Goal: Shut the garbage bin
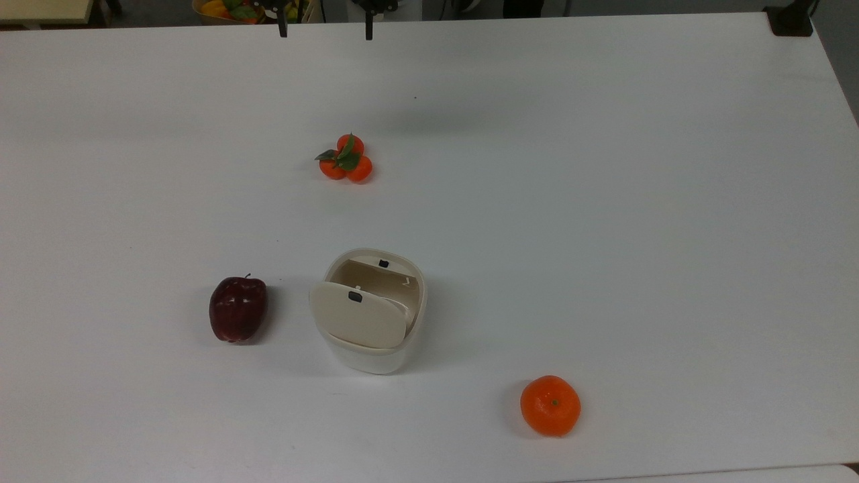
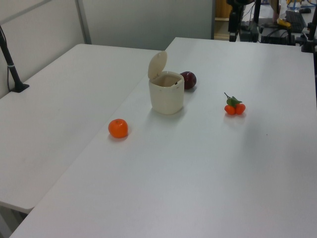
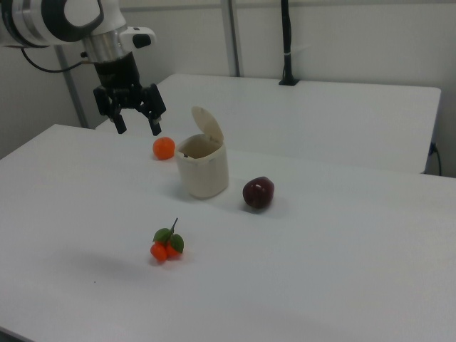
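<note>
The garbage bin is a cream-white tub near the table's middle, with its beige lid standing up on its hinge and the inside showing. My gripper hangs open and empty high above the table, far from the bin, at the top view's upper edge. In the right view it hangs up and to the left of the bin.
A dark red apple lies right beside the bin. An orange and a cluster of small tangerines with leaves lie farther off. A second table adjoins.
</note>
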You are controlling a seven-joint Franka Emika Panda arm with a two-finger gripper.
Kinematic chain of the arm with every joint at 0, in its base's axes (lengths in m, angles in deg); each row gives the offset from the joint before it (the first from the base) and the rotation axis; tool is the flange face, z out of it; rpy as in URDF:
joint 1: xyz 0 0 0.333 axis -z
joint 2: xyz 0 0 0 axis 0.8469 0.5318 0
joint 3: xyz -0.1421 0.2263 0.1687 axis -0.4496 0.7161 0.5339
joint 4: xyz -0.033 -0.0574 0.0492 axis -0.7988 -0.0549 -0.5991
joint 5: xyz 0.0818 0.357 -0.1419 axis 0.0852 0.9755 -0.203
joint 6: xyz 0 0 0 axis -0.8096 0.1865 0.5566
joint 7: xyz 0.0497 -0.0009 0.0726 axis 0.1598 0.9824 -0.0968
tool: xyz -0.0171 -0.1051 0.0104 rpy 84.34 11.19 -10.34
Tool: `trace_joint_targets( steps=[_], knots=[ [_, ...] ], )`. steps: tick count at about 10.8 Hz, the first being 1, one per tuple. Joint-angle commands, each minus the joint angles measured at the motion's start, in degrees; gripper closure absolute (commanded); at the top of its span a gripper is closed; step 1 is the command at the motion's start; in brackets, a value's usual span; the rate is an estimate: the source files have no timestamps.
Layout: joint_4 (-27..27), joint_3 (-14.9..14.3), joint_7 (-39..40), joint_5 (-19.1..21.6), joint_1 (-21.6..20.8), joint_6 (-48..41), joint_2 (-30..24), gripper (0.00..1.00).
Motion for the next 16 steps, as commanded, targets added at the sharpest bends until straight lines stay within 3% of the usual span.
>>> trace_joint_targets(
  steps=[1, 11, 12, 15, 16],
  knots=[
    [-1.74, -0.12, -0.97, -0.36, -0.21, -1.44, -1.92, 0.0],
    [-1.65, -0.12, -0.97, -0.28, -0.3, -1.35, -1.83, 0.0],
    [-1.65, -0.12, -0.88, -0.28, -0.3, -1.01, -1.74, 0.14],
    [-1.65, -0.04, -0.88, 0.51, -0.3, -0.65, -1.57, 0.84],
    [-1.65, -0.12, -0.88, 0.52, -0.3, -0.65, -1.48, 0.98]
  ],
)
